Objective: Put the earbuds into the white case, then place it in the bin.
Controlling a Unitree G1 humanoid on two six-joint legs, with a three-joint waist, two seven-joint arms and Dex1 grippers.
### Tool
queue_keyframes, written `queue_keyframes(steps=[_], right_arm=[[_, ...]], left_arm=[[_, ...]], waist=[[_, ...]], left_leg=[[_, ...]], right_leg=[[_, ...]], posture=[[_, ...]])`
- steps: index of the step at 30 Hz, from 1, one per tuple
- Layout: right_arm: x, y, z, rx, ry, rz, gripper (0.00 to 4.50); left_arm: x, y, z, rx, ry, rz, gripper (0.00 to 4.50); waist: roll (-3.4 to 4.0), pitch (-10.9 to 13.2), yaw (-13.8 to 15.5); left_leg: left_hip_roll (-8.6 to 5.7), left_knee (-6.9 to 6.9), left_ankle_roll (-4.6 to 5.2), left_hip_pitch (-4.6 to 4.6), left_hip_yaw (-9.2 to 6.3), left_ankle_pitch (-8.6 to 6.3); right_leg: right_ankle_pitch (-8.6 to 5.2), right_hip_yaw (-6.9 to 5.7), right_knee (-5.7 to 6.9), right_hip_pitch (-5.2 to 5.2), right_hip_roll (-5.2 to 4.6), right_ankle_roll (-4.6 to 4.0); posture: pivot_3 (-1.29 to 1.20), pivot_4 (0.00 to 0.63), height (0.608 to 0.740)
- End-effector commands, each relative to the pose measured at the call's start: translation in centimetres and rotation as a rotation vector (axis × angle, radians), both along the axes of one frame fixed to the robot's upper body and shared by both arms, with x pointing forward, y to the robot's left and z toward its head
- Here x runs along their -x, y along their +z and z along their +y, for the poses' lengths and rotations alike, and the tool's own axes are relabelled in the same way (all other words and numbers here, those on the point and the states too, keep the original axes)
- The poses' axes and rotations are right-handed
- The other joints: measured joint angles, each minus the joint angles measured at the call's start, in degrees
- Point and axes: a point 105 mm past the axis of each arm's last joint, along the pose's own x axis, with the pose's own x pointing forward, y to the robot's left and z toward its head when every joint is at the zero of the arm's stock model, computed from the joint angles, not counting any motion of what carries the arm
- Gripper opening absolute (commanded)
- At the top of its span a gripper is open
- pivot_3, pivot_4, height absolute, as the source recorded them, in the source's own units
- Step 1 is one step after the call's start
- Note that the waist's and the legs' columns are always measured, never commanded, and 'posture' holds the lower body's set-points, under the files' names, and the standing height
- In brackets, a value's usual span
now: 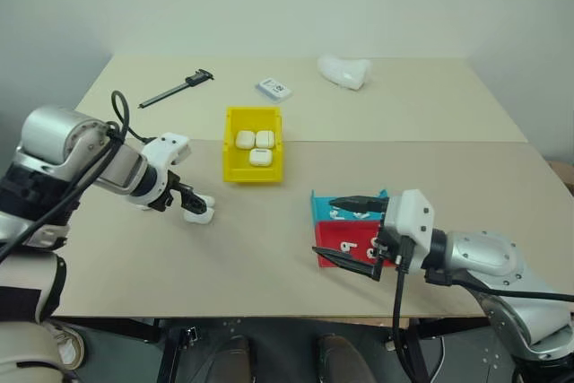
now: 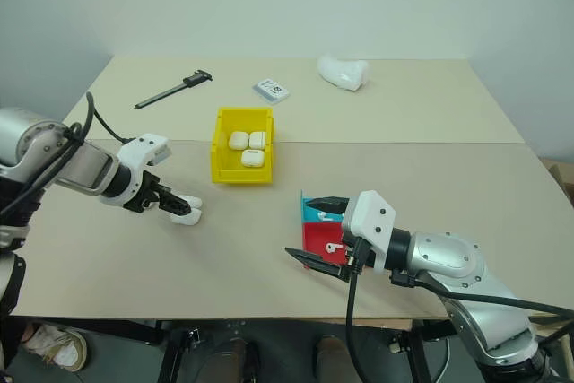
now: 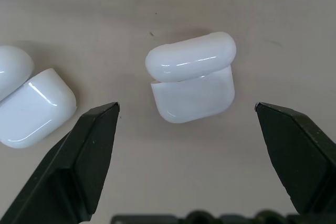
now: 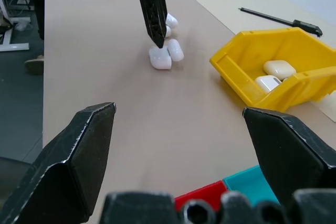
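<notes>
The left gripper [image 3: 186,124] is tipped down over a white case [image 3: 191,77] sitting on the counter [image 1: 269,248], fingers spread wide with the case sitting right between them, not touching either one. Looks like it's lined up to straddle the thing before pinching, which makes sense for something that small and slick. The lid looks a bit ajar. Another case [image 3: 31,106] lies just beside it, clear of the fingers, so the wide spread could clip it if the approach drifts.

The right gripper [image 1: 352,232] hangs roughly level over the red tray [image 1: 345,241] and blue tray [image 1: 345,213], fingers also wide, holding nothing. An earbud [image 2: 332,246] lies in the red tray, so I'd guess that arm is parked there to grab it.

The bin [image 1: 252,143] already has three cases in it, set centrally so either arm can reach it.
</notes>
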Motion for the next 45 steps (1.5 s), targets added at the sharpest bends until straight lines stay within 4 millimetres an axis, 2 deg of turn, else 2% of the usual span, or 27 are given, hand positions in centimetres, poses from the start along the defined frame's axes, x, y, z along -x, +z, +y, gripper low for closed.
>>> queue_keyframes(steps=[1, 16, 36, 39, 43, 45], right_arm=[[0.5, 1.1, 1.1, -0.025, 0.026, -0.063, 4.46], [0.6, 0.9, 2.1, -0.052, 0.019, -0.075, 4.46], [1.0, 1.3, 2.3, -0.057, 0.001, -0.076, 4.46], [1.0, 1.3, 2.3, -0.057, 0.003, -0.077, 4.50], [0.9, 1.4, 2.3, -0.056, 0.003, -0.079, 4.50], [0.9, 1.4, 2.3, -0.056, 0.004, -0.079, 4.50]], left_arm=[[-0.2, 0.8, -0.4, -0.016, -0.003, -0.005, 4.50], [-1.1, -0.5, -1.6, -0.040, 0.055, 0.053, 4.50], [-1.2, -2.5, -1.3, -0.163, 0.085, 0.054, 4.50], [-1.2, -2.7, -1.3, -0.157, 0.090, 0.054, 3.93], [-1.3, -2.8, -1.4, -0.158, 0.097, 0.046, 2.76], [-1.3, -2.7, -1.3, -0.156, 0.100, 0.045, 2.76]], waist=[[0.00, 0.00, -0.01], [0.00, 0.00, 0.00], [0.00, 0.00, -0.01], [0.00, 0.00, 0.00], [0.00, 0.00, -0.01], [0.00, 0.00, -0.02]], left_leg=[[0.00, 0.01, 0.00, 0.01, 0.00, 0.00], [-0.02, 0.03, 0.00, 0.00, -0.03, 0.00], [-0.04, 0.03, -0.01, 0.00, -0.02, 0.00], [-0.04, 0.03, -0.01, 0.00, -0.02, 0.01], [-0.04, 0.03, -0.01, 0.02, -0.02, 0.01], [-0.04, 0.03, -0.01, 0.01, -0.02, 0.01]], right_leg=[[0.00, 0.00, 0.02, 0.00, 0.00, 0.00], [-0.01, -0.01, 0.04, 0.00, -0.01, 0.01], [-0.01, -0.02, 0.03, 0.01, -0.02, 0.01], [-0.01, -0.02, 0.04, 0.02, -0.02, 0.01], [-0.01, -0.02, 0.04, 0.02, -0.02, 0.01], [-0.01, -0.02, 0.04, 0.02, -0.02, 0.01]], posture=[[0.00, 0.150, 0.740], [0.00, 0.150, 0.740], [0.00, 0.150, 0.740], [0.00, 0.150, 0.740], [0.00, 0.150, 0.740], [0.00, 0.150, 0.740]])
